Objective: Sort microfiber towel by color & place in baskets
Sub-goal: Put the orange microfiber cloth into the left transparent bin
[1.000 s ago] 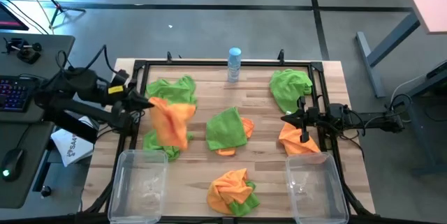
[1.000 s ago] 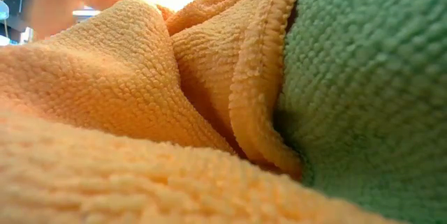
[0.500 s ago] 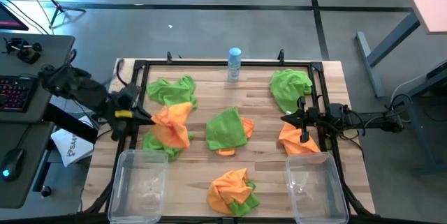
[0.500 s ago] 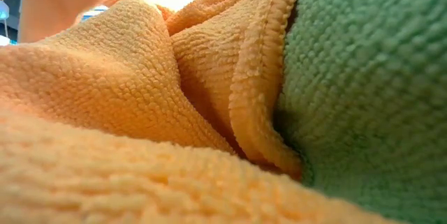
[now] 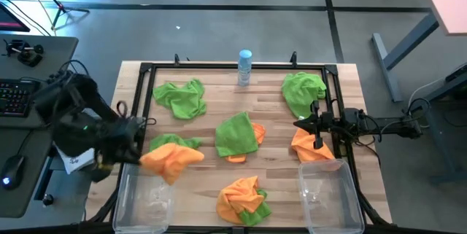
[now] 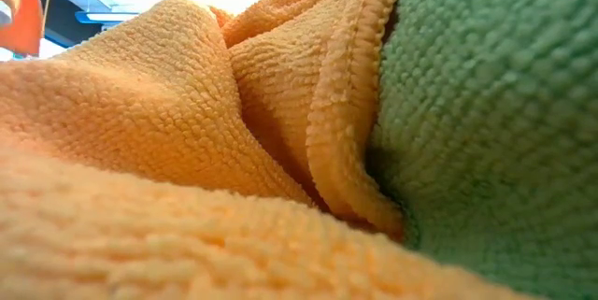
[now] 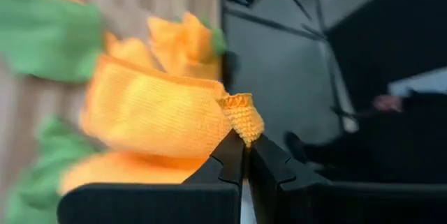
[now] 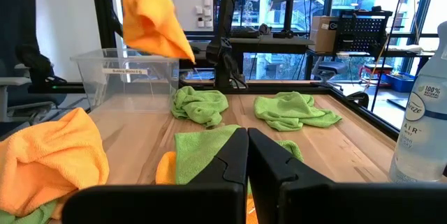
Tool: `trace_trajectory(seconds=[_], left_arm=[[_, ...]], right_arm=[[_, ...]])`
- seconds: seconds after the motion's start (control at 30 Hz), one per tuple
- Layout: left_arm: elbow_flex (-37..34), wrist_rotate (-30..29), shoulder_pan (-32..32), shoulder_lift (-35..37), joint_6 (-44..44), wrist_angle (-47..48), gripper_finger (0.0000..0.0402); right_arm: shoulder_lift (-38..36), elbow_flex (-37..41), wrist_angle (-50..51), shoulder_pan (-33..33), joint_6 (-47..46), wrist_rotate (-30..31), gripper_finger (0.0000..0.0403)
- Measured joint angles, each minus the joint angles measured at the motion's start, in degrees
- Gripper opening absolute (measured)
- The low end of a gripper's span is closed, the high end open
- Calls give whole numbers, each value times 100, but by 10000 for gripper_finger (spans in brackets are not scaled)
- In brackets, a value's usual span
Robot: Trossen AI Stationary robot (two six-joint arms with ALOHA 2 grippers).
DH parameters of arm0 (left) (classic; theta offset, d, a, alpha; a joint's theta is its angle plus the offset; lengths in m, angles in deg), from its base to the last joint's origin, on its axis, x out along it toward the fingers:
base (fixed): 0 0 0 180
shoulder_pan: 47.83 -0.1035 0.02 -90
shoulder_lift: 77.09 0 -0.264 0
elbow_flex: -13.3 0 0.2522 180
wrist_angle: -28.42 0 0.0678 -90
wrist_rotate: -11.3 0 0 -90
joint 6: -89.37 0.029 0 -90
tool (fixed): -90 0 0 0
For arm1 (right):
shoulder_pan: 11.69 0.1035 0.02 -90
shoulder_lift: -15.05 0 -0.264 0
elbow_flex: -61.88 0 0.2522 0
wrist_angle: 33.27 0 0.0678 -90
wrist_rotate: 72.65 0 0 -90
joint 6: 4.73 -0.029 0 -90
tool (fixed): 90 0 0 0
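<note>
Left gripper [image 7: 244,140]: pinched on an orange towel [image 5: 169,158], lifted at the left basket's [image 5: 143,194] far rim
Right gripper [image 8: 246,155]: pressed together, hovering near the right basket [image 5: 328,194]
Table centre: green towel [image 5: 237,133]; orange towel partly under it

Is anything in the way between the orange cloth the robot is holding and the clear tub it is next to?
Nothing visible is. The left gripper is shut on the orange cloth, which hangs right at the far rim of the left tub. That tub looks empty, and no other cloth lies between them.
</note>
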Motion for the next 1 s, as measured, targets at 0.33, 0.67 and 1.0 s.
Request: trace_trajectory(seconds=[0.33,0.67,1.0], left_arm=[[384,-36,1331,-896,-1591,434,0],[382,-199,1454,-1710,-1112,429,0],[-1452,4,1709,-1115,-1733,435,0]], right_arm=[[0,1,0,0,1,-1,0],[0,1,-1,1,0,-1,0],[0,2,-1,1,0,-1,0]])
